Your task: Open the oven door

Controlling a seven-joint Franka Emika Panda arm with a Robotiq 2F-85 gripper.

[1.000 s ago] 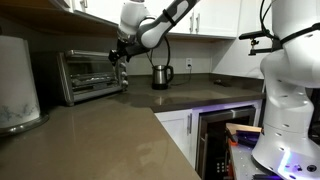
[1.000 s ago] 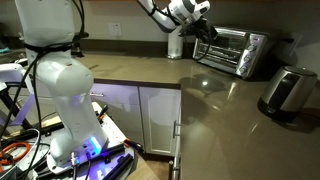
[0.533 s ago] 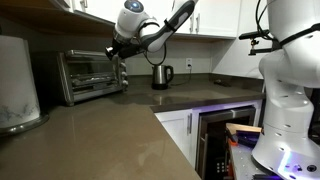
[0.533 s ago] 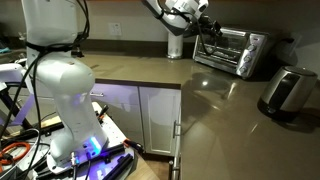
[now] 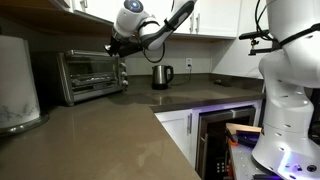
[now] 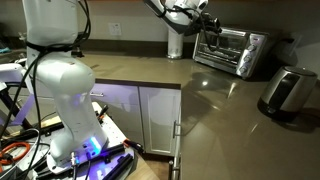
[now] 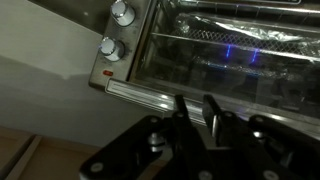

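Note:
The small silver oven [image 5: 66, 92] stands at the back of the counter, seen in both exterior views, with its oven door [image 5: 88, 72] upright and closed against the body [image 6: 257, 57]. My gripper [image 5: 113, 47] hangs at the door's top edge on the knob side [image 6: 207, 22]. In the wrist view the dark glass oven door [image 7: 230, 60] fills the upper right of the frame, with its silver bar handle [image 7: 140, 95] running just beyond my gripper [image 7: 195, 108]. The two fingers stand close together with a narrow gap, at the handle. I cannot tell whether they touch it.
A steel kettle [image 5: 160, 76] stands beside the oven [image 6: 176, 45]. Three knobs [image 7: 110, 48] sit beside the door. A silver appliance [image 6: 288, 90] and a white paper towel roll stand on the counter. A built-in appliance [image 5: 215, 135] sits under the counter.
The gripper rose from in front of the door to its top edge, and the fingers have drawn closer together. The oven door has not moved.

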